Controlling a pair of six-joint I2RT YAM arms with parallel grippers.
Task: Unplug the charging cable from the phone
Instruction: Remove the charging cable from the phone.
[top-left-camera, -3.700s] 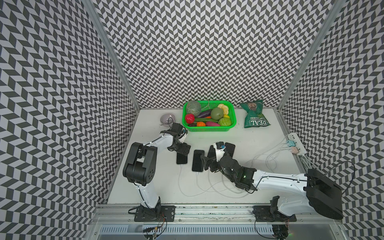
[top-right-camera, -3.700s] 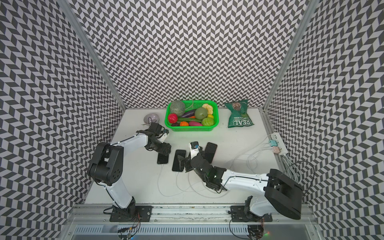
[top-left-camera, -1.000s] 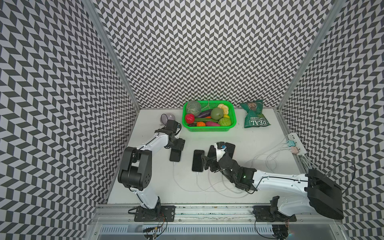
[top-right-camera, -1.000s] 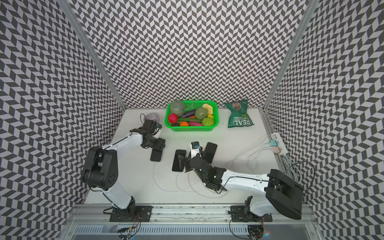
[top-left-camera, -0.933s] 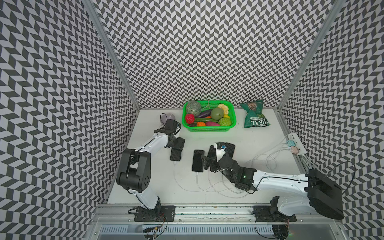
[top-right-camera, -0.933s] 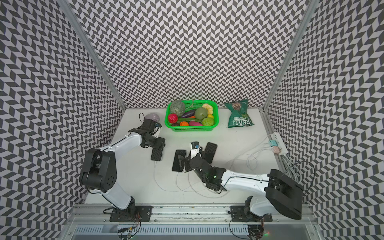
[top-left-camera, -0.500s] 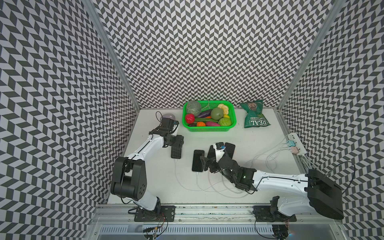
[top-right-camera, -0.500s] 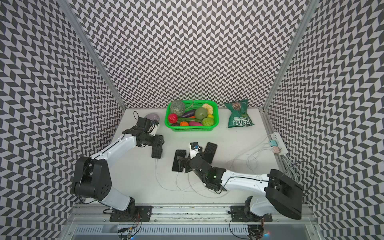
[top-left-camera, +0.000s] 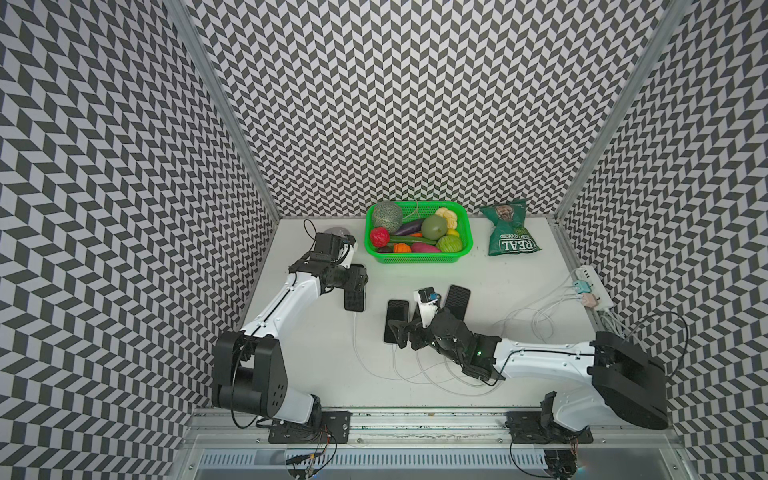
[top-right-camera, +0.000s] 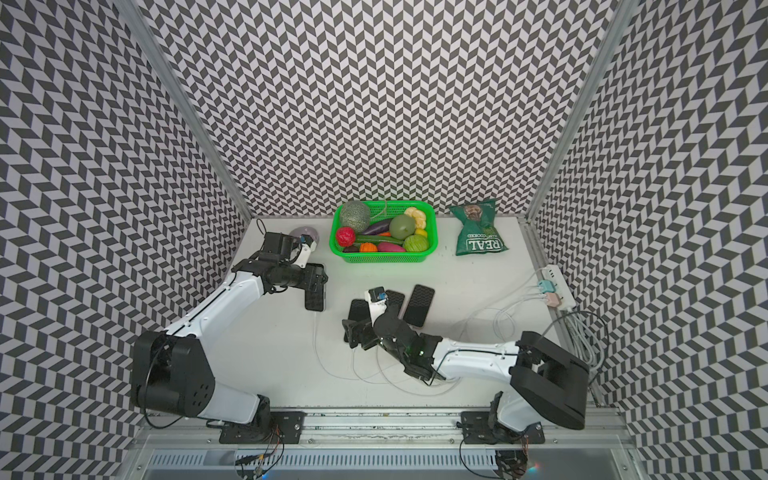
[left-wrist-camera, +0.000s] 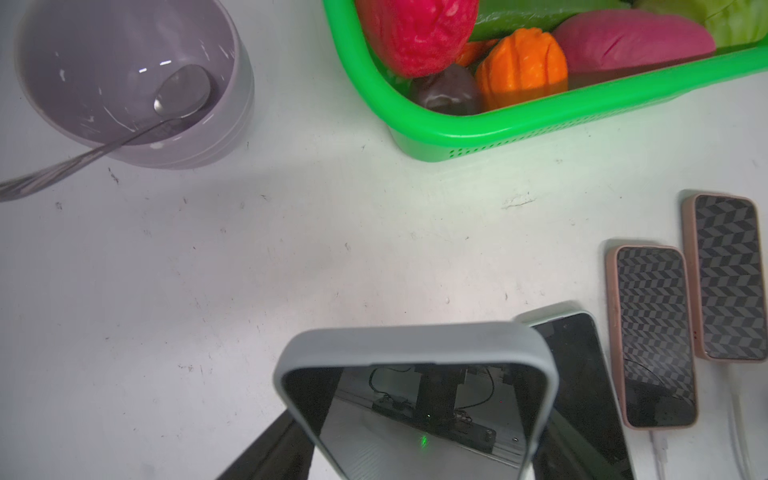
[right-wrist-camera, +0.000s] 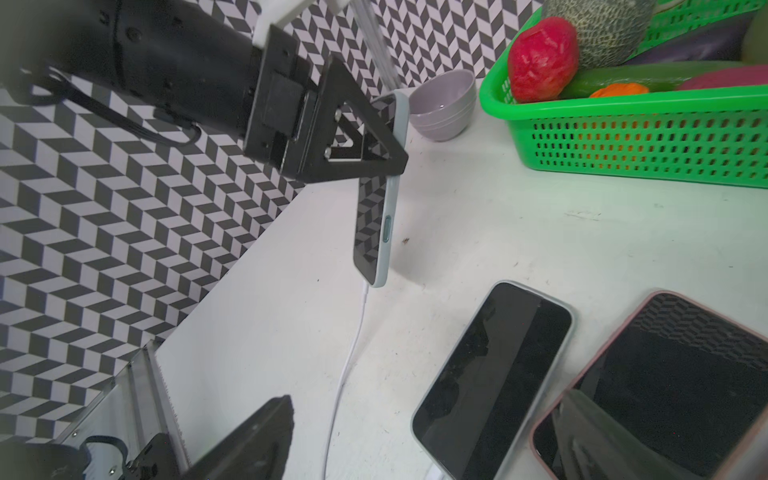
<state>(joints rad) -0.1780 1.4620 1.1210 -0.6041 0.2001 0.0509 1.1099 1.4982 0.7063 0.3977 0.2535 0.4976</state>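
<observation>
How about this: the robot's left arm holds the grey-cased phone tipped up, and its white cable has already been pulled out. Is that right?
Not quite. The left gripper does hold the grey-cased phone tipped up, but the white cable is still plugged into the phone's lower end. The right wrist view shows it.

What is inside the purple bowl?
A metal spoon lies in the purple bowl, handle over the rim. In both top views the left arm hides part of it.
</observation>
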